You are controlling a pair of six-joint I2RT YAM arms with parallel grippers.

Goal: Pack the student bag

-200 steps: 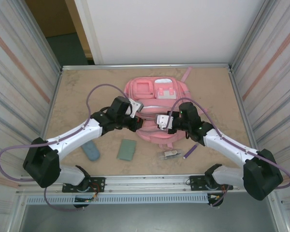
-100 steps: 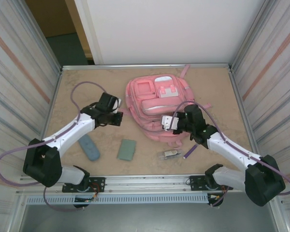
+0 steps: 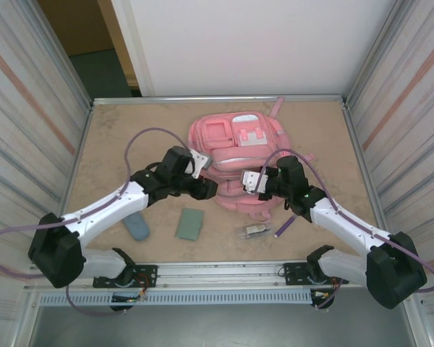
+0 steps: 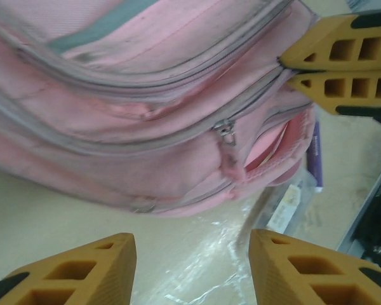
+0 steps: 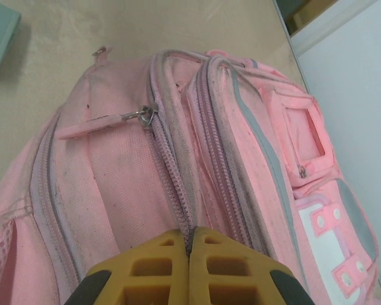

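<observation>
The student bag lies flat at the table's middle back, pink with pale patches and grey zips. My left gripper hovers at its near left edge, open, with bare table between the fingers. The left wrist view shows the bag's zip pull and a gaping pocket mouth. My right gripper is shut on the bag's zip seam, the zipper running straight into its closed tips. Its pinched fingers also appear in the left wrist view.
In front of the bag lie a blue-grey case, a green pad, a clear packet and a purple pen. Ribbed metal walls close in the left and right sides. A rail runs along the near edge.
My left arm swung out to the left, then came back to the bag's near edge, and its jaws opened. The right gripper stayed pinched on the bag.
</observation>
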